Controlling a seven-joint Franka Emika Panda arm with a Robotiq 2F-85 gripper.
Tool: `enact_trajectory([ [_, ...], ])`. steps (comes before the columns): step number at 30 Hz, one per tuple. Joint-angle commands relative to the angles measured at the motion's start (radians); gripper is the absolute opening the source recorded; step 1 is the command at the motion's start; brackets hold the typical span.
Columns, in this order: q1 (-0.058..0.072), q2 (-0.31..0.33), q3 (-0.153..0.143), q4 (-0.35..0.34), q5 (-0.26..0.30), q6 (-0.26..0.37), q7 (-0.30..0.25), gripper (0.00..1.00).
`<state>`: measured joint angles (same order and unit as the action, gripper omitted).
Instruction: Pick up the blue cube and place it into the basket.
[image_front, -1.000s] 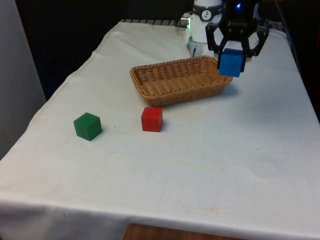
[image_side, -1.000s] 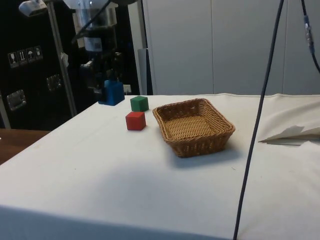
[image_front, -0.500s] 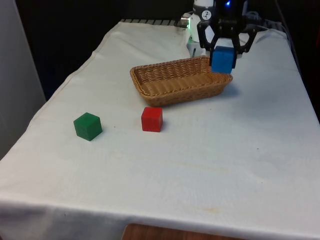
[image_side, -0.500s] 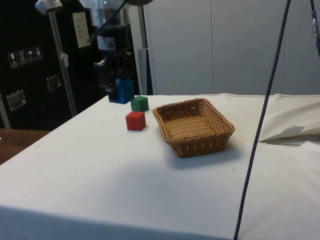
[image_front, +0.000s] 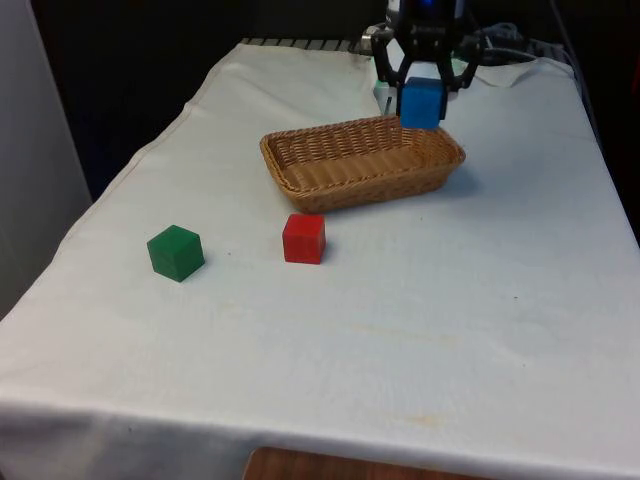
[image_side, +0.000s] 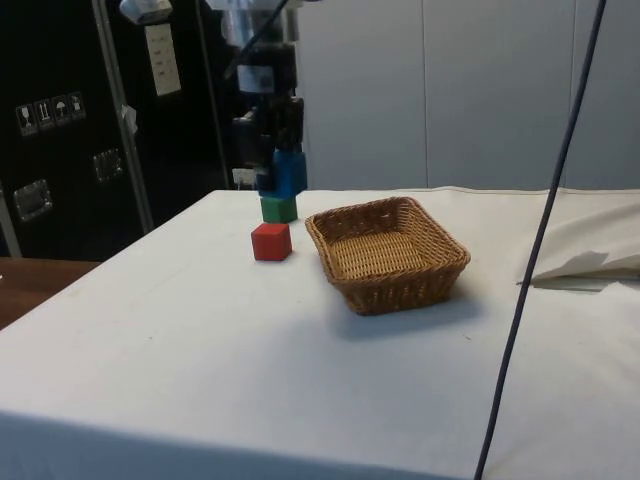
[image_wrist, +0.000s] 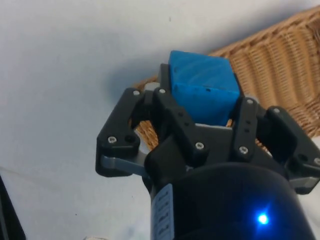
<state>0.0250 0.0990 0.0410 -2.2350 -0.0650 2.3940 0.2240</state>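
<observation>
**Blue cube now at the basket's far corner, not yet over the well**

Near to far, as we read the front view:

- Green wooden cube (image_front: 176, 252) sits toward the cloth's left edge, about midway down the white-clothed table (image_front: 480, 330). Not touched, same spot as a second ago.
- Red wooden cube (image_front: 303, 238) sits just in front of the basket's near rim, apart from it. Also unmoved.
- Shallow woven wicker basket (image_front: 300, 170) sits in the far half of the table, with nothing inside that we can see.
- Black two-finger gripper (image_front: 421, 95) is clamped on the bright blue cube (image_front: 420, 102), one finger on each side face; the wrist view confirms the grip, cube (image_wrist: 202, 89) square between the fingers (image_wrist: 172, 117).

What changed: over the last second the arm carried the cube across from beside the basket's right end to above its far right corner. In the wrist view we see the rim directly under the cube, with white cloth on one side and weave on the other.

Our read: transport is nearly done, but releasing here risks the cube clipping the rim. We'd want it carried further over the basket's floor, then lowered before opening.
</observation>
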Motion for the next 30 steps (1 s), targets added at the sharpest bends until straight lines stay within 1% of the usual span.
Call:
enact_trajectory([
  [1, -0.006, -0.013, -0.004, -0.022, 0.018, 0.016, -0.026, 0.0],
  [2, -0.001, -0.006, -0.005, -0.009, 0.002, 0.001, -0.007, 0.0],
  [3, -0.006, -0.018, -0.009, -0.03, 0.02, 0.017, -0.034, 0.0],
  [9, -0.006, -0.04, -0.039, -0.074, 0.027, 0.026, -0.077, 0.0],
  [10, -0.007, -0.045, -0.05, -0.089, 0.03, 0.031, -0.095, 0.0],
  [11, -0.006, -0.048, -0.056, -0.095, 0.032, 0.033, -0.102, 0.0],
  [12, -0.002, -0.041, -0.057, -0.085, 0.017, 0.021, -0.087, 0.0],
  [13, -0.006, -0.05, -0.061, -0.103, 0.035, 0.037, -0.112, 0.0],
  [15, -0.006, -0.054, -0.072, -0.116, 0.038, 0.042, -0.128, 0.0],
  [16, -0.006, -0.057, -0.083, -0.128, 0.039, 0.047, -0.143, 0.0],
  [19, -0.007, -0.062, -0.099, -0.147, 0.04, 0.056, -0.164, 0.0],
  [20, -0.003, -0.055, -0.101, -0.137, 0.024, 0.043, -0.149, 0.0],
  [21, -0.007, -0.064, -0.105, -0.154, 0.04, 0.059, -0.172, 0.0],
  [22, -0.008, -0.066, -0.111, -0.161, 0.04, 0.061, -0.18, 0.0],
  [24, -0.007, -0.07, -0.122, -0.172, 0.041, 0.065, -0.193, 0.0],
  [25, -0.008, -0.074, -0.134, -0.186, 0.04, 0.072, -0.209, 0.0],
  [28, -0.009, -0.079, -0.152, -0.205, 0.039, 0.079, -0.231, 0.0],
  [29, -0.009, -0.081, -0.157, -0.211, 0.039, 0.081, -0.237, 0.0],
  [30, -0.005, -0.071, -0.155, -0.196, 0.025, 0.069, -0.218, 0.0],
])
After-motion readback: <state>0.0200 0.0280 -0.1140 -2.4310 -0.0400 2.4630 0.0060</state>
